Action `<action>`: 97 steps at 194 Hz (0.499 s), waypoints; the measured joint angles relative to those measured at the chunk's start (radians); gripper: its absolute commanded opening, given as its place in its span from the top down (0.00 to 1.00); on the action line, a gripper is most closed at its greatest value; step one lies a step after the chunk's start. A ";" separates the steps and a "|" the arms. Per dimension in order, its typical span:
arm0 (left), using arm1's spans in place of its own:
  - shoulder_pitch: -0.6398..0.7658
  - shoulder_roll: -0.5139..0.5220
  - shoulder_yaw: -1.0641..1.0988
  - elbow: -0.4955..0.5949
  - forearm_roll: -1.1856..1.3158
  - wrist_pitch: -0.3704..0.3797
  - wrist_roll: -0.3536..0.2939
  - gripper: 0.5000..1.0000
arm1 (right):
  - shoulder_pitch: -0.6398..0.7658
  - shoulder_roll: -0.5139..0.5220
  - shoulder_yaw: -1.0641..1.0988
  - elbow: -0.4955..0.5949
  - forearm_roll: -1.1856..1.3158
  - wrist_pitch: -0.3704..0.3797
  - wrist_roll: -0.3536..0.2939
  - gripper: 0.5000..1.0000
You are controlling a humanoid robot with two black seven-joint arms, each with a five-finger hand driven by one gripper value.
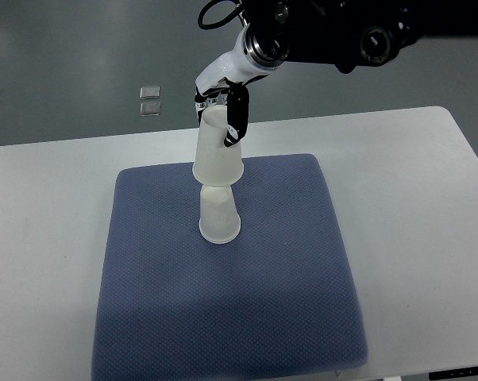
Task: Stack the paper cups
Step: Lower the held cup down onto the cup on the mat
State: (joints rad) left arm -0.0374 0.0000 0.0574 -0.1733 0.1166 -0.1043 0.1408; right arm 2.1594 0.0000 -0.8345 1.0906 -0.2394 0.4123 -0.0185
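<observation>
A white paper cup (pixel 219 216) stands upside down on the blue mat (pixel 287 262), near the mat's far middle. A second white paper cup (pixel 216 155), also upside down and tilted slightly, is held right above it. Its wide rim just overlaps the top of the lower cup. My right hand (pixel 221 113) reaches in from the upper right and is shut on the narrow base end of this upper cup. A black finger (pixel 238 119) runs down the cup's right side. The left hand is out of view.
The mat lies on a white table (pixel 414 198) whose far edge runs behind the hand. Two small clear squares (pixel 150 100) lie on the grey floor beyond the table at the upper left.
</observation>
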 measured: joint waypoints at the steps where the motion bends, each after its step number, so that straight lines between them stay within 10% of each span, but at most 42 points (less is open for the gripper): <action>1: 0.000 0.000 0.000 0.000 0.000 0.000 0.000 0.00 | -0.001 0.000 0.000 0.000 0.001 0.000 0.000 0.65; 97: 0.000 0.000 0.003 -0.002 0.000 0.000 0.000 0.00 | -0.057 0.000 0.001 0.011 0.015 -0.052 0.000 0.65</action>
State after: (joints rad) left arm -0.0375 0.0000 0.0599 -0.1749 0.1166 -0.1043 0.1413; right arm 2.1023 0.0000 -0.8330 1.1013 -0.2241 0.3604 -0.0185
